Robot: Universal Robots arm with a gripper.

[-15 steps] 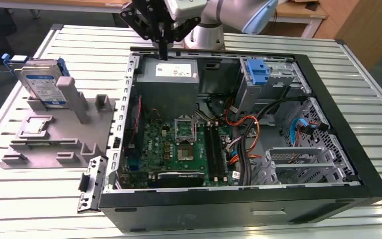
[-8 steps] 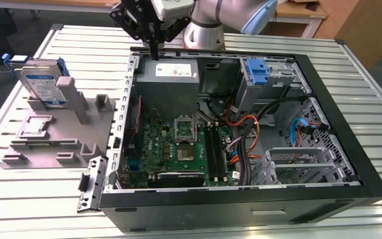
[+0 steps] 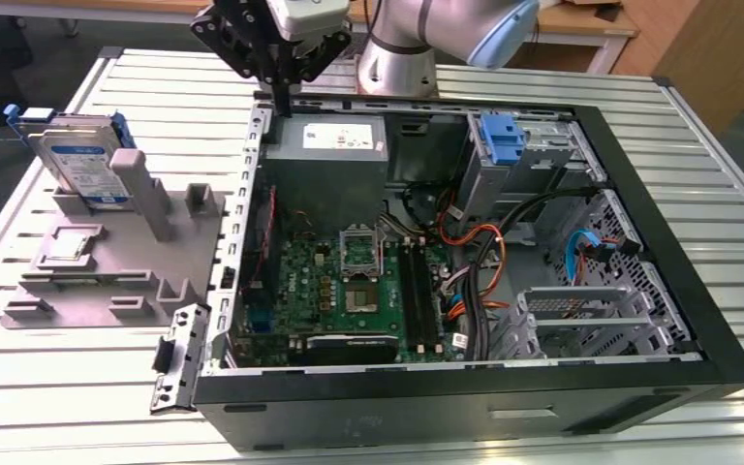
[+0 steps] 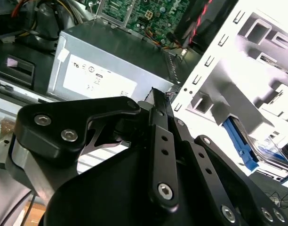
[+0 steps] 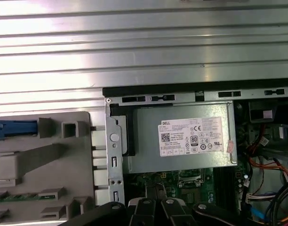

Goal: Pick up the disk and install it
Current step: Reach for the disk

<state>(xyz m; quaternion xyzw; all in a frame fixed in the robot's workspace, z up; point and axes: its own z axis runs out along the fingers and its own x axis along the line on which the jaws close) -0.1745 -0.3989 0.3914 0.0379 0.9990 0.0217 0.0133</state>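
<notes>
Slatted metal desk (image 3: pixel 682 145), exterior view: disk (image 3: pixel 77 160) stands upright in the grey fixture (image 3: pixel 101 262), well apart from the claw (image 3: pixel 278 92), which is pressed together and empty. Second wrist view: power supply (image 4: pixel 97 77) right under it. First wrist view: case wall (image 5: pixel 115 150) close by, so a low swing toward the disk could clip it imo.

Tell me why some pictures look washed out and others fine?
Glare: in the first wrist view the ribbed metal table shines in bright bands; in the second wrist view the stand behind the dark hand is blown to white; the exterior view is evenly lit, the disk clear.
</notes>
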